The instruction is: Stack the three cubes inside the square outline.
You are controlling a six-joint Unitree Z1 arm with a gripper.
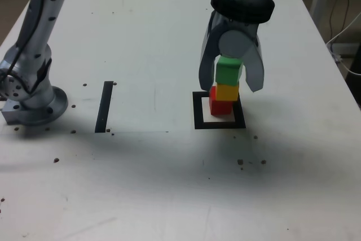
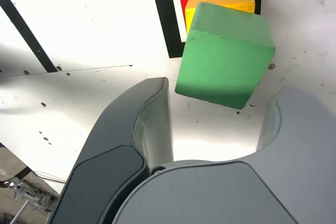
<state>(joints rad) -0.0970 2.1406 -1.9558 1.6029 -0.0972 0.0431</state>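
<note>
Claw: the gripper (image 1: pixel 230 83) hangs over the stack, its two smooth grey curved fingers (image 2: pixel 139 129) spread apart; the wrist view shows a gap on both sides of the green cube, so the claw is released and holds nothing.
Green cube: the green cube (image 2: pixel 226 59), matte and plain-faced, sits on top of the stack between the fingers, turned a little askew against the cube under it.
Yellow cube: the yellow cube (image 1: pixel 227 92) is the middle one, resting on the red.
Red cube: the red cube (image 1: pixel 220 106) is at the bottom, standing on the white centre of the frame mark.
Square outline: the square outline (image 1: pixel 198 118), a thick black frame, surrounds the stack's base.
Table: the white table (image 1: pixel 146 38) is flat, speckled with small dark specks.
Strip: a straight black strip (image 1: pixel 104 106) lies well apart, toward the exterior view's left.
Arm base: the metal arm base (image 1: pixel 31 103) stands at the exterior view's far left.
Count: three cubes, one outline, one strip, one claw.
</note>
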